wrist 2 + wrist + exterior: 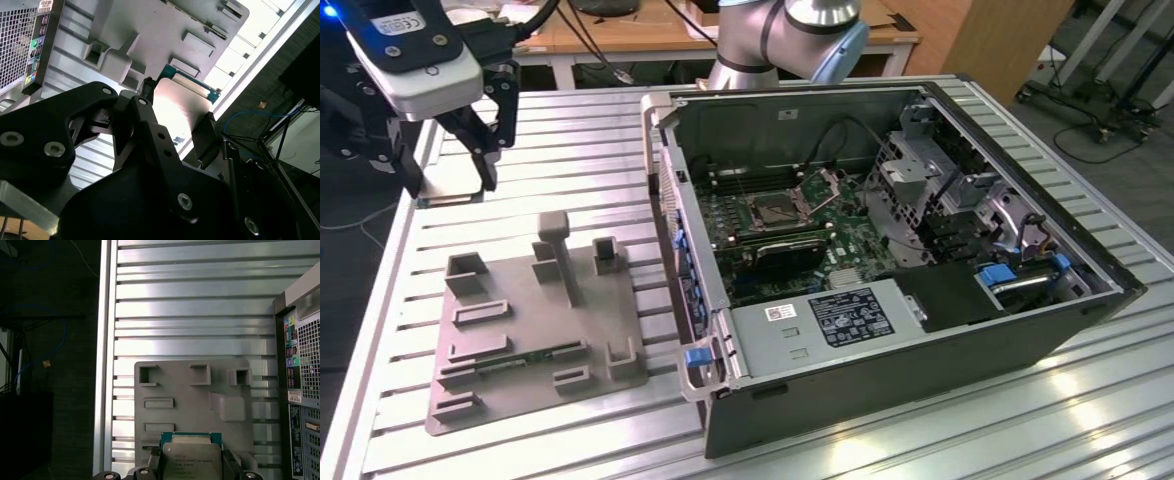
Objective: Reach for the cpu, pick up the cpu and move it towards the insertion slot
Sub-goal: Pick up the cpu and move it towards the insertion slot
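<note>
The cpu (191, 463) runs off the picture's edge in the first wrist view, as does the claw (192, 454) clamping it. In the second wrist view the claw's black body hides part of the cpu (182, 110) and glare blanks its face. In the exterior view the insertion slot (781, 210) has a centre too small to make out.

The ribbed silver table (587, 130) is bare, upper left in the exterior view. The dark computer case's wall (667, 185) bars the side — its silver-framed insertion slot (774, 210) lies uncovered.
</note>
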Robot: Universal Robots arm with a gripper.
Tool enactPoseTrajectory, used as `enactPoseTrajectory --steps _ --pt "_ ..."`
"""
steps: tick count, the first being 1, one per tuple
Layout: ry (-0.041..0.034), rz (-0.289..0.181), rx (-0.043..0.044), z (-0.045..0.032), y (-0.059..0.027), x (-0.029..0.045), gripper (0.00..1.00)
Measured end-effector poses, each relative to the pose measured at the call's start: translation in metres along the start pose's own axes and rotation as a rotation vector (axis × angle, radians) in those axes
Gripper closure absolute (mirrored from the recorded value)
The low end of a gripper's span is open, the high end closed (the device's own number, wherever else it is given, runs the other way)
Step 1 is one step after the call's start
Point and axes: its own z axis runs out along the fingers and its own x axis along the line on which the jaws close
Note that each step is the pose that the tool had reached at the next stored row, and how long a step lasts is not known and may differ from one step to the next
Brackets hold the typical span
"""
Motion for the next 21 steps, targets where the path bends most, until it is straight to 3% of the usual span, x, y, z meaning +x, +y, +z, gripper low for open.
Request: enactPoseTrajectory --steps 6,21 --pt "0.0 0.0 -0.0002 0.0 0.0 -0.0015 0.45" --pt "-0.0002 0.0 -0.0004 0.0001 0.0001 -0.0142 0.45"
